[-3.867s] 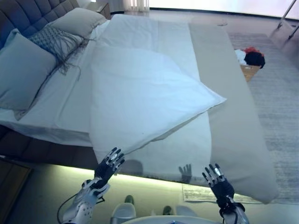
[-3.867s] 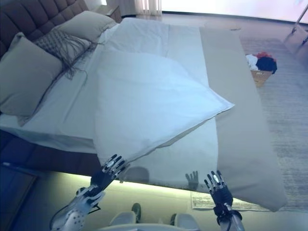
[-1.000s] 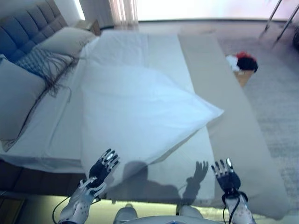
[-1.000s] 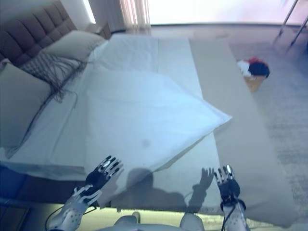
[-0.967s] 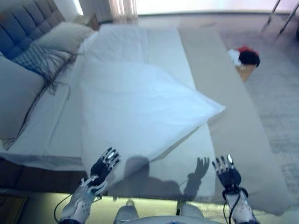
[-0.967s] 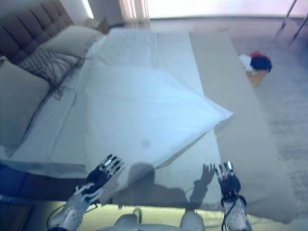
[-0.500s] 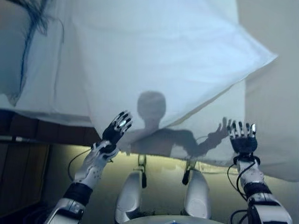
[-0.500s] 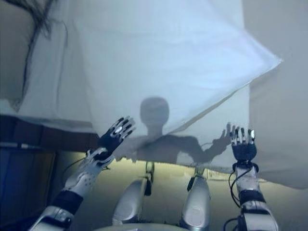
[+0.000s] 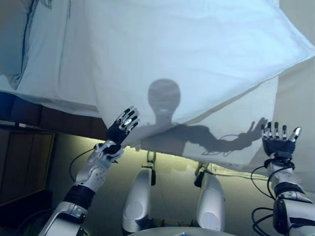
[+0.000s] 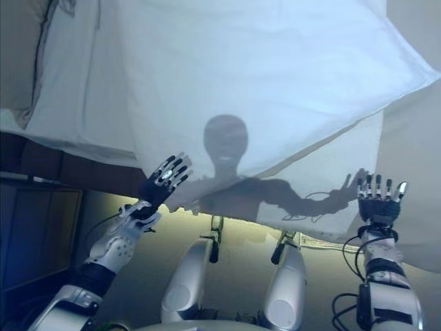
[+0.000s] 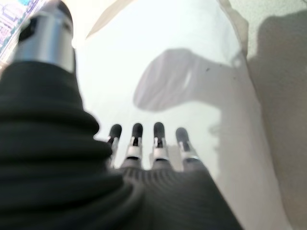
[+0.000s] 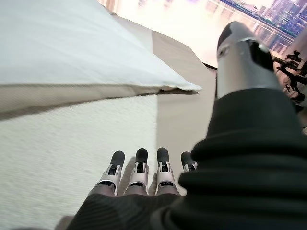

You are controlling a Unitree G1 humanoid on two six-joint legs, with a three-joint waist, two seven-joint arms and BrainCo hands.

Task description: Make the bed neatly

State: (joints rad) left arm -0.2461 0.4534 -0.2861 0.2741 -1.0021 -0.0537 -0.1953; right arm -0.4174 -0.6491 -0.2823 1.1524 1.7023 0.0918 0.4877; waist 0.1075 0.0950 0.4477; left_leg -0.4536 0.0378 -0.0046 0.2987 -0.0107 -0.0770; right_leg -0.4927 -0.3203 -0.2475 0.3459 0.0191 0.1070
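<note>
A white duvet (image 9: 187, 54) lies folded back at a slant across the bed, its point reaching far right. Its near lower corner hangs over the bed's edge, and my left hand (image 9: 120, 132) is raised just at that corner, open with fingers spread. In the left wrist view its straight fingers (image 11: 158, 141) point at white cloth and hold nothing. My right hand (image 9: 278, 145) is open too, held up at the near edge where the white sheet (image 9: 246, 132) meets the beige blanket (image 9: 295, 103). The right wrist view shows its fingers (image 12: 139, 175) straight above the sheet.
A grey-beige pillow (image 9: 12, 34) shows at the top left. The dark bed frame (image 9: 54, 118) runs under the mattress on the left, with a wooden panel (image 9: 24, 162) below it. A lit strip of floor lies along the bed's near side.
The camera has come closer to the bed and tilted down, so the whole picture has shifted. Both hands stay open and now reach the bed's near edge.
</note>
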